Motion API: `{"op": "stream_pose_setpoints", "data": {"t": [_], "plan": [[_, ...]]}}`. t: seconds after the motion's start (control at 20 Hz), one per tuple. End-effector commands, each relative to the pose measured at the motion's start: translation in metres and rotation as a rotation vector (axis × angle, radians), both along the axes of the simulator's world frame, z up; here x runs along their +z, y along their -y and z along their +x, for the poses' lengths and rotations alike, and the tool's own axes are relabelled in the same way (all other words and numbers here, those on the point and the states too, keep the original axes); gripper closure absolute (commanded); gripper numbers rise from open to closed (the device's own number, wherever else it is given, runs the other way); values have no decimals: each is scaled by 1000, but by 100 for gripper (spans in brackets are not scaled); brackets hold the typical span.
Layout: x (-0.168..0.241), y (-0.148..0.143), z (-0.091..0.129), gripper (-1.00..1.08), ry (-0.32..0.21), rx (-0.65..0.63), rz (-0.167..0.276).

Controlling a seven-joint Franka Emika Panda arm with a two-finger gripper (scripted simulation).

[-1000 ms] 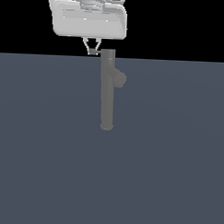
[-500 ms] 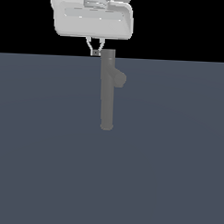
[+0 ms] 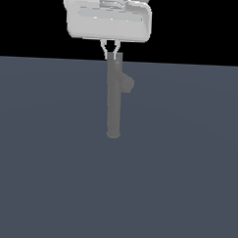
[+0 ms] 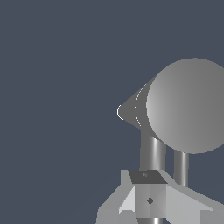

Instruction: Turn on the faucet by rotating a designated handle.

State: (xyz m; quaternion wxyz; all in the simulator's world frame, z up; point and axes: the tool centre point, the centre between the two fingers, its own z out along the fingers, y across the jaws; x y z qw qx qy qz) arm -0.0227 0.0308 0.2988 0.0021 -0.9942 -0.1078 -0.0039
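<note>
A flat slate-blue floor (image 3: 50, 162) — only the grey faucet (image 3: 114, 101) stands on it.

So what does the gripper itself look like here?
The gripper has a boxy, rounded white body with a shallow groove across its face and two thin pale fingers tapering below it. The wrist view shows light-grey angular finger parts. No cables or markings are visible.

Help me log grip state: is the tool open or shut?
Shut: the tool's two thin fingers meet at the tips by the top of the faucet.
</note>
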Motion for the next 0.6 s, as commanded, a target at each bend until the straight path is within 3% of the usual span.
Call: {"op": "stream_pose_setpoints", "data": {"t": [0.0,0.55], "plan": [[0,11,4,108,0,-9,-1],[2,67,26,108,-7,-46,-5]]}}
